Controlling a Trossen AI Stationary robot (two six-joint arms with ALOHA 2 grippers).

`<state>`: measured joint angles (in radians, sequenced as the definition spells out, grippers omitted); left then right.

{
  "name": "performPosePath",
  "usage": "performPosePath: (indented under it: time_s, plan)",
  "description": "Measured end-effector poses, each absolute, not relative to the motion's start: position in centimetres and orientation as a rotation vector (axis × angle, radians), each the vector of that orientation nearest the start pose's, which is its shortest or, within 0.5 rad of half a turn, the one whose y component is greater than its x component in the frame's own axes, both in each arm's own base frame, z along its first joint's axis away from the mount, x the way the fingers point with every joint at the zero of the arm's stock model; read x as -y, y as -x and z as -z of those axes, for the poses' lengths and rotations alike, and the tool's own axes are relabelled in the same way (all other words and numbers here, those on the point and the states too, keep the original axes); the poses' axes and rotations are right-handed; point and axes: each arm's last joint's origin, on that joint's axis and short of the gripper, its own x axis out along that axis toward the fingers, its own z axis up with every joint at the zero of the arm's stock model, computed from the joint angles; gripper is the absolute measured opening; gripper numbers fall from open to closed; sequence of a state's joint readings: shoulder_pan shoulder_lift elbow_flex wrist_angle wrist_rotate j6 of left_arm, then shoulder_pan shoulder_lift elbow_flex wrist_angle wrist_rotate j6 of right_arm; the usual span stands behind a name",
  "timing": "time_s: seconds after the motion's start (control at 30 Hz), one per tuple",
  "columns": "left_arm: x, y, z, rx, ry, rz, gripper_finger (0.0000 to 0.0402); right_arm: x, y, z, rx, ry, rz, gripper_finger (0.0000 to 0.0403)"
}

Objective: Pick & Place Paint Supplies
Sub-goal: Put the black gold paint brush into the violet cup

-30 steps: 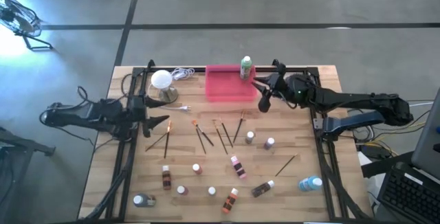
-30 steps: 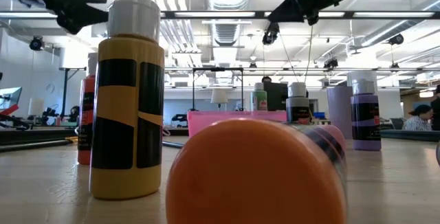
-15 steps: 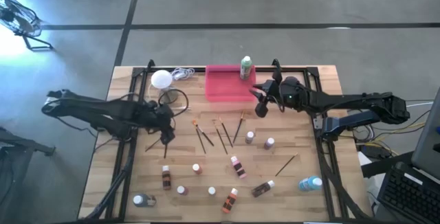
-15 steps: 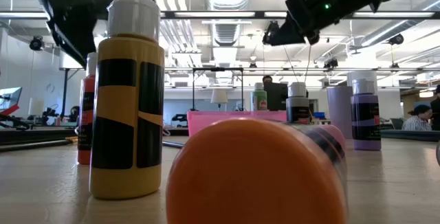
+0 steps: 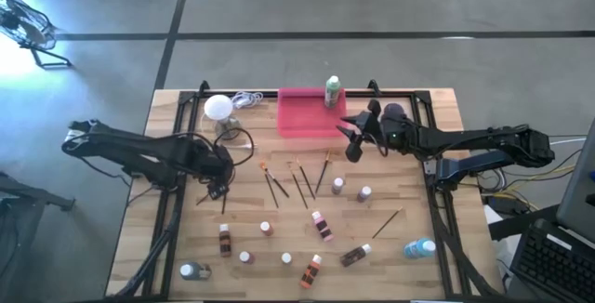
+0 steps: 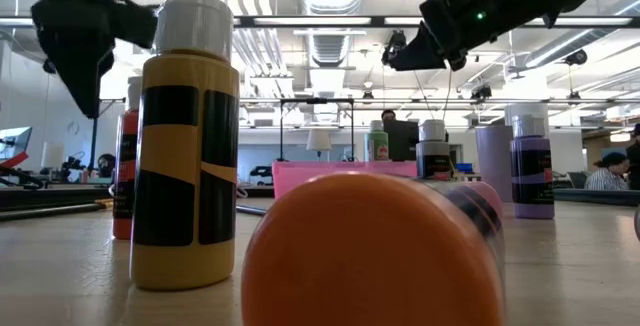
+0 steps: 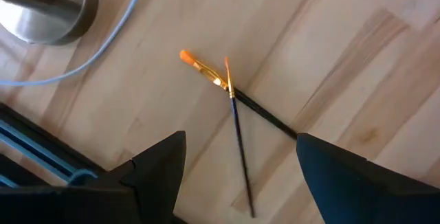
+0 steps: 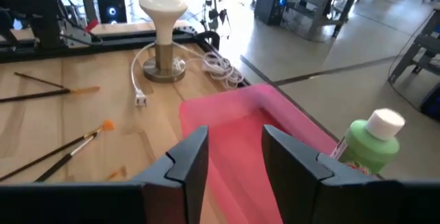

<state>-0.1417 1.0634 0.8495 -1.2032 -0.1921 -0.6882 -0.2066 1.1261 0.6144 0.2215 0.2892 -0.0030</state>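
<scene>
Two grippers over the table, left gripper (image 7: 237, 165) spread wide, empty, above two crossed paintbrushes (image 7: 237, 114) (orange-tipped), right gripper (image 8: 234, 152) parted, grasping nothing, over the pink tray (image 5: 307, 117), green bottle (image 5: 332, 91) at the tray's 2 o'clock corner.

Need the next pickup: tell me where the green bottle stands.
In the high view the green bottle stands upright at the pink tray's far right corner, just beyond the right tool.
</scene>
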Motion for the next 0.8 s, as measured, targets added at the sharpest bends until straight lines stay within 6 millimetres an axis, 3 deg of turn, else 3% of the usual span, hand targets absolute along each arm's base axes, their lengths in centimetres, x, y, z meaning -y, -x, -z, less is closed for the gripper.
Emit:
performPosePath:
  time_s: [0.53,0.8]
  plan:
    - [1.5,-13.8,-19.9,-1.324,0.19,-0.345,0.0282,5.8,-23.4,-24.7,-0.3,0.042,0.488,0.0094]
    - [1.5,-13.2,-17.9,-1.352,0.252,-0.356,0.0282,5.8,-23.4,-24.7,-0.299,0.038,0.488,0.0083]
